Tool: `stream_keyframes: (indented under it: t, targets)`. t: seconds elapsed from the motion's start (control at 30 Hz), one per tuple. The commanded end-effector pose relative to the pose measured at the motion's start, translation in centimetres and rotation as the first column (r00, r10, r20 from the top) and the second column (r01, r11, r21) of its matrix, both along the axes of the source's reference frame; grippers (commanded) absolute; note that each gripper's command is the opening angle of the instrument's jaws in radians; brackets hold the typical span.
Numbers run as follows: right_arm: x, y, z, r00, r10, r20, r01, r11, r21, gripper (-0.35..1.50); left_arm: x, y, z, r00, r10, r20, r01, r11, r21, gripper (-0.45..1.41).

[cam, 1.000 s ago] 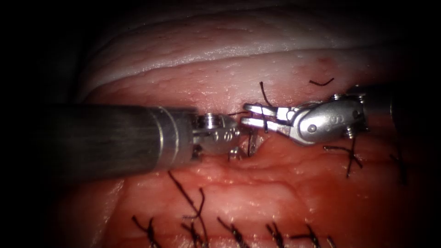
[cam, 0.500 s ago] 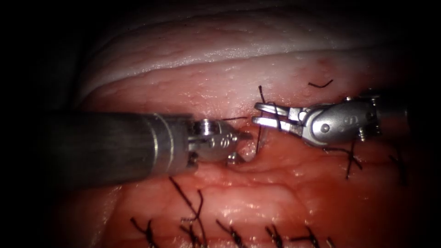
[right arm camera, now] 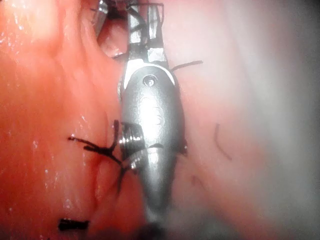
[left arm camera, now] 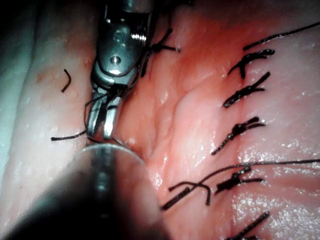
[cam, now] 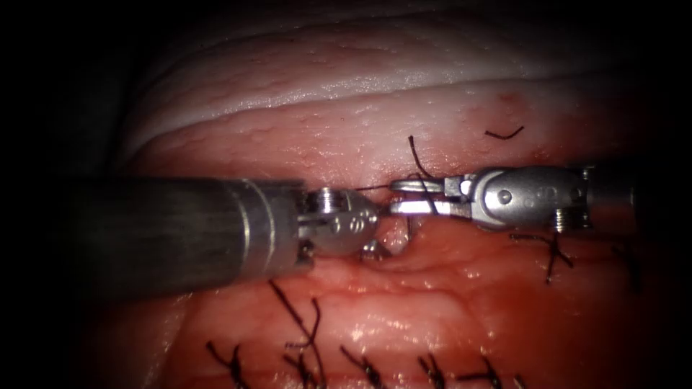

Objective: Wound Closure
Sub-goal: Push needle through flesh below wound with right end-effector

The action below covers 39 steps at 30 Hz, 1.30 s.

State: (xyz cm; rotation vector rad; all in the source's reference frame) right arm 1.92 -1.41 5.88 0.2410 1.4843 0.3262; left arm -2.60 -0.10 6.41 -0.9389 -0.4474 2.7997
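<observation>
The tissue (cam: 346,137) has a cut (cam: 422,256) running across the middle. My right tool (cam: 395,197) comes in level from the right and its jaws stand open just above the cut. Dark thread (cam: 427,189) crosses over both jaws, and one end (cam: 411,148) sticks up behind them. The left wrist view shows the same thread wound around the right tool (left arm camera: 101,127). My left tool (cam: 372,249) bends down at the wrist and its tip sits at the cut's left end, close under the right tool's tips. What it holds is hidden.
Several tied stitches (cam: 367,364) with cut ends line the near edge. Another knot (cam: 551,248) lies under the right tool's wrist. A long thread tail (cam: 292,306) lies below the left shaft, and a short loose piece of thread (cam: 503,133) on the far tissue. Red fluid wets the tissue.
The right tool drew back to the right, then dropped lower and levelled out, with the thread still across its open jaws. The left tool shifted slightly down.
</observation>
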Motion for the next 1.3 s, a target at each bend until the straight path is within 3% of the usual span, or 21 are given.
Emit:
stream_keyframes:
  t: [0.03,0.2,0.33,0.43,0.6,0.87,1.0,1.3]
  targets:
    - [0.11,-0.07,0.04,1.0,-0.01,-0.011,0.011,0.996,0.089,-0.35,-0.05,0.03,0.03,1.0,-0.014,0.002,0.014,1.0,-0.004,0.42]
    - [0.1,0.0,0.1,0.999,0.039,0.031,-0.044,0.98,0.193,-0.35,-0.02,0.07,-0.09,0.998,-0.056,0.007,0.056,0.997,-0.055,0.49]
    - [0.06,0.11,0.18,0.989,0.124,0.081,-0.14,0.963,0.232,-0.35,0.04,0.11,-0.29,0.988,-0.147,0.037,0.15,0.982,-0.113,0.49]
    - [0.01,0.18,0.23,0.983,0.151,0.104,-0.172,0.955,0.241,-0.35,0.12,0.13,-0.46,0.976,-0.21,0.064,0.217,0.965,-0.149,0.44]
    - [-0.14,0.31,0.28,0.976,0.173,0.135,-0.204,0.943,0.262,-0.35,0.25,-0.01,-0.74,0.96,-0.268,0.081,0.279,0.942,-0.185,0.17]
    - [-0.13,0.41,0.34,0.978,0.171,0.119,-0.203,0.911,0.36,-0.35,-0.1,-0.53,-0.65,0.963,-0.246,0.112,0.264,0.947,-0.183,-0.1]
    - [-0.13,0.41,0.34,0.98,0.166,0.105,-0.195,0.883,0.426,-0.35,-0.24,-0.56,-0.6,0.966,-0.232,0.117,0.249,0.953,-0.172,-0.1]
    - [-0.12,0.38,0.33,0.991,0.096,0.091,-0.13,0.83,0.542,-0.35,-0.25,-0.76,-0.38,0.983,-0.17,0.075,0.18,0.97,-0.16,-0.1]
